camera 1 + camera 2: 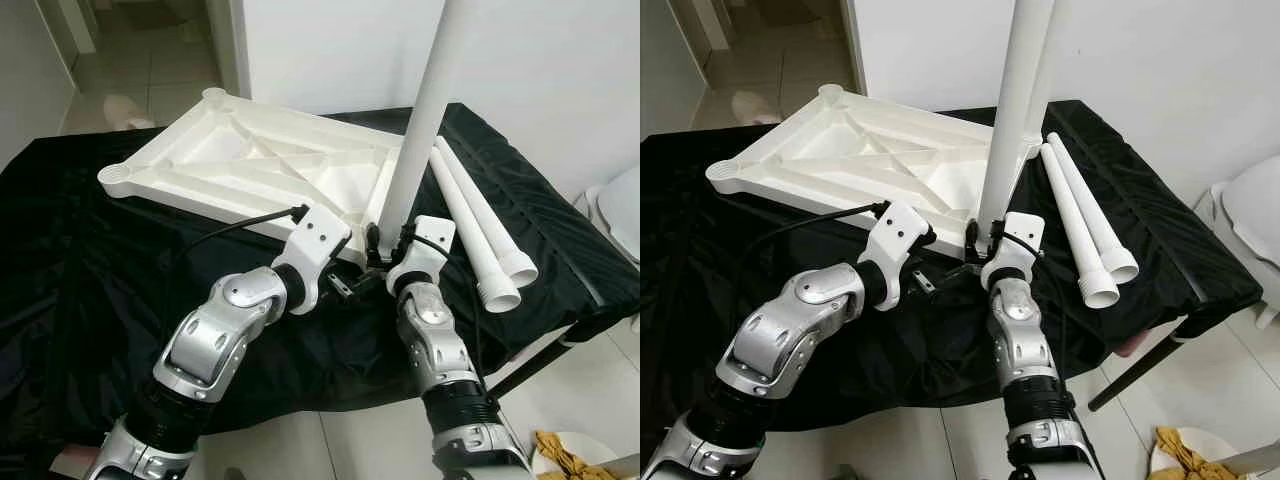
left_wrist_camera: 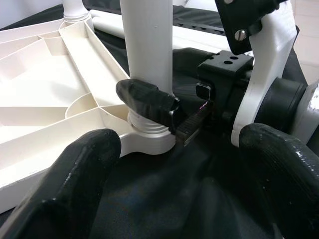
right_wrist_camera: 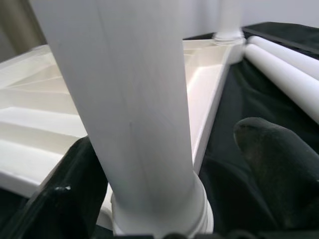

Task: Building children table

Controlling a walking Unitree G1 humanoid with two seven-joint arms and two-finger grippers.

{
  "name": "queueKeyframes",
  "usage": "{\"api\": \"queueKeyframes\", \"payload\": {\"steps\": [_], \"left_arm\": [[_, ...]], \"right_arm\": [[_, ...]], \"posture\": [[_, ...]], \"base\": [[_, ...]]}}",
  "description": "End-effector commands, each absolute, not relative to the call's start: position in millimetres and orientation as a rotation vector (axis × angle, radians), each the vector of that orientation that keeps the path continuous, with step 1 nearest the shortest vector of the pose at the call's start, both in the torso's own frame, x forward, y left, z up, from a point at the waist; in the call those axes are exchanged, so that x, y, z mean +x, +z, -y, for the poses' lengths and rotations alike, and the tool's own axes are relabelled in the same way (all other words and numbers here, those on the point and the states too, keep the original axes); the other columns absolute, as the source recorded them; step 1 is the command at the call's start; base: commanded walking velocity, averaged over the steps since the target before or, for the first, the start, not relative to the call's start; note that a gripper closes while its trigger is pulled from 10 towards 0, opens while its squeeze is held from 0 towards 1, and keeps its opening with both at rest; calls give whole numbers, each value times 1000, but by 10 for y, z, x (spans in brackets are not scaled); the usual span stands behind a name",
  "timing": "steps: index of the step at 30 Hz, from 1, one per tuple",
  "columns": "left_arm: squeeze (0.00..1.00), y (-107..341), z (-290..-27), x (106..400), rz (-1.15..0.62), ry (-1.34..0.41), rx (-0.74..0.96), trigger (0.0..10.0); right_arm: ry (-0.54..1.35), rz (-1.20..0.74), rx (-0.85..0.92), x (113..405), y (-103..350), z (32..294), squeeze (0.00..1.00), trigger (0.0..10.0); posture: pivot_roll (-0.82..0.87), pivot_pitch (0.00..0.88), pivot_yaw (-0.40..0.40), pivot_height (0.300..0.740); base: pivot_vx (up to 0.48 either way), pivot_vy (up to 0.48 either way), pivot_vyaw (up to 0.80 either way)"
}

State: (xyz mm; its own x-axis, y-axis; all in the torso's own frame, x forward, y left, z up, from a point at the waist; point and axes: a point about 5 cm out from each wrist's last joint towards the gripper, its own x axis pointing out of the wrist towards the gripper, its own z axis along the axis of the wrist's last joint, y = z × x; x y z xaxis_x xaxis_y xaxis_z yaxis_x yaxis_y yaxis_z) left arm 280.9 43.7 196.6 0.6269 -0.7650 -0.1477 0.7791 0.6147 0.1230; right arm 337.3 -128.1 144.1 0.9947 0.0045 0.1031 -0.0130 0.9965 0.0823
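Table leg (image 1: 425, 110) upright, right pincer (image 1: 375, 245) around base, left pincer (image 1: 345, 287) beside

Both arms reach forward, wrists nearly meeting low in front of the body.

The right arm rises straight from its elbow, and the right gripper (image 1: 975, 238) has its jaws set around a leg (image 1: 1012, 110), one finger (image 2: 147, 99) pressed to its base and the other (image 3: 271, 164) standing a little off it. The left arm bends in from the left, its wrist angled toward the right one, with the left gripper (image 2: 174, 184) spread wide, holding nothing.
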Motion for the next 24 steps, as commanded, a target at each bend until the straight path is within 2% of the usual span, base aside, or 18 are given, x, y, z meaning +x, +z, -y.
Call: {"api": "queueKeyframes", "payload": {"steps": [1,6,7,9,10,11,13,15,24], "left_arm": [[0,1989,-444,2805,-76,-886,188,10000],[0,1994,-444,2805,-76,-885,185,10000],[0,1998,-445,2808,-75,-885,185,10000],[0,1998,-445,2808,-75,-885,185,10000],[0,2000,-447,2811,-74,-884,187,10000],[0,2000,-447,2811,-74,-884,187,10000],[0,2010,-451,2823,-71,-883,191,10000],[0,2022,-451,2830,-67,-884,193,10000],[0,2035,-455,2834,-65,-885,197,10000]], "right_arm": [[20,133,86,3381,1489,1354,1000,10000],[61,131,89,3398,1501,1392,1000,10000],[128,127,100,3421,1518,1412,0,10000],[128,127,100,3421,1518,1412,0,10000],[214,130,102,3439,1544,1430,0,10000],[214,130,102,3439,1544,1430,0,10000],[417,108,62,3499,1565,1540,0,10000],[517,78,-3,3529,1536,1610,0,10000],[655,21,-70,3570,1481,1623,0,10000]], "posture": [[-67,24,6,740],[-66,22,5,740],[-66,19,7,740],[-66,19,7,740],[-64,17,9,740],[-64,17,9,740],[-64,15,13,740],[-62,13,14,740],[-50,7,20,740]], "base": [[0,0,0],[0,0,0],[0,0,0],[0,0,0],[0,0,0],[0,0,0],[0,0,0],[0,0,0],[0,0,0]]}}
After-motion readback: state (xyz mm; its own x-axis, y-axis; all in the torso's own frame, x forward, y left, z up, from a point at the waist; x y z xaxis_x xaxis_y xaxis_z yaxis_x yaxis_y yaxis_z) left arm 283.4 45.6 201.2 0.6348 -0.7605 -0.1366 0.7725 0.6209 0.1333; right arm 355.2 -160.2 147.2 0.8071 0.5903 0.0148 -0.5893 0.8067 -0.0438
